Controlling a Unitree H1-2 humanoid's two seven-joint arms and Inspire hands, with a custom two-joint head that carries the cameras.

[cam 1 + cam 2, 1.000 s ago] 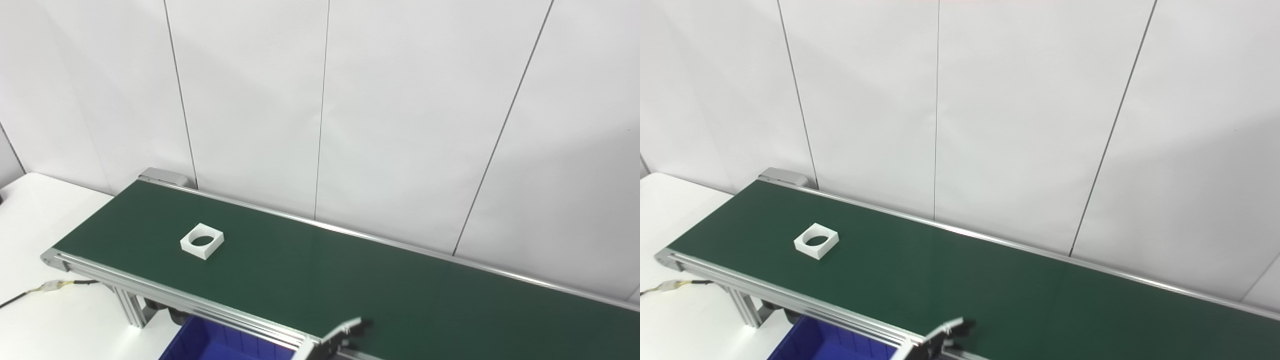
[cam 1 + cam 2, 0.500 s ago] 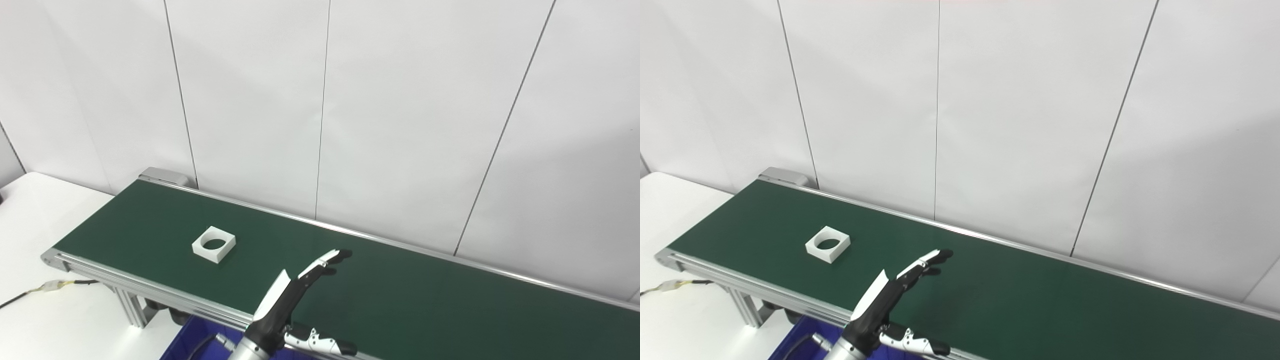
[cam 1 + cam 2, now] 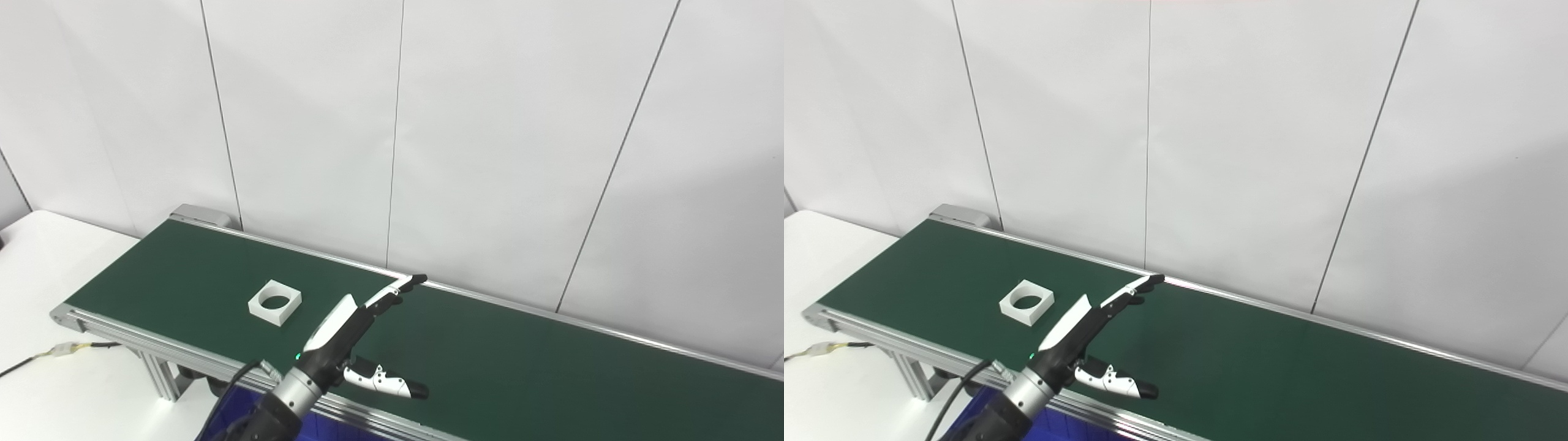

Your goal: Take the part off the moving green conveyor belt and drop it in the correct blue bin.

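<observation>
Now the left hand [image 3: 358, 334] has risen over the green belt [image 3: 520, 367], fingers straight and thumb spread wide, holding nothing. The white square part [image 3: 275, 302] with its round hole has ridden along the belt towards it and lies just beside it, untouched. That looks like waiting for the catch. Only a sliver of blue bin [image 3: 318, 425] shows below the belt.

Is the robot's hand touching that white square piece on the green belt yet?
Apart. The left eye view shows bare green belt between the open left hand and the white part.
</observation>
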